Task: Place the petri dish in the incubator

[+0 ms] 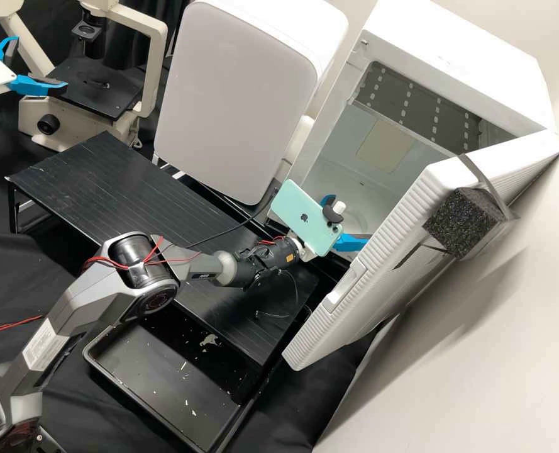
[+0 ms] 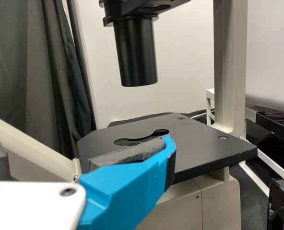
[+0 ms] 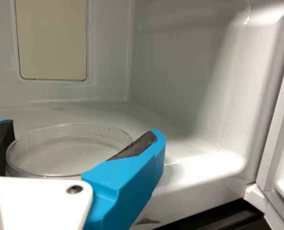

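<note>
The right gripper (image 1: 348, 220) is closed upon the petri dish (image 3: 67, 151), its two blue fingers on opposite sides, with dark, rough pads (image 3: 137, 145) against the rim. The dish is inside the incubator (image 1: 461, 56), low over the smooth white floor; whether it touches this floor, I cannot tell. It is round, shallow and flat-looking, of clear, colourless material, with thin, shining edges through which the white behind is seen. On the back wall there is a beige panel (image 3: 53, 38) with rounded corners.

The incubator door (image 1: 380, 251) stands open; it is white, with fine ribs along the edges, and a coarse black foam block (image 1: 461, 220) is strapped on it. A mint-green phone (image 1: 304, 217) sits on the right arm, behind the gripper. Beside the incubator is the black, finely lined counter (image 1: 103, 195), and near it a black tray (image 1: 138, 352) with pale flecks.

Farther away, the left gripper (image 1: 41, 64) has its fingers apart, with nothing between them, near the cream microscope (image 1: 156, 31) and its flat black stage (image 2: 204, 143).
</note>
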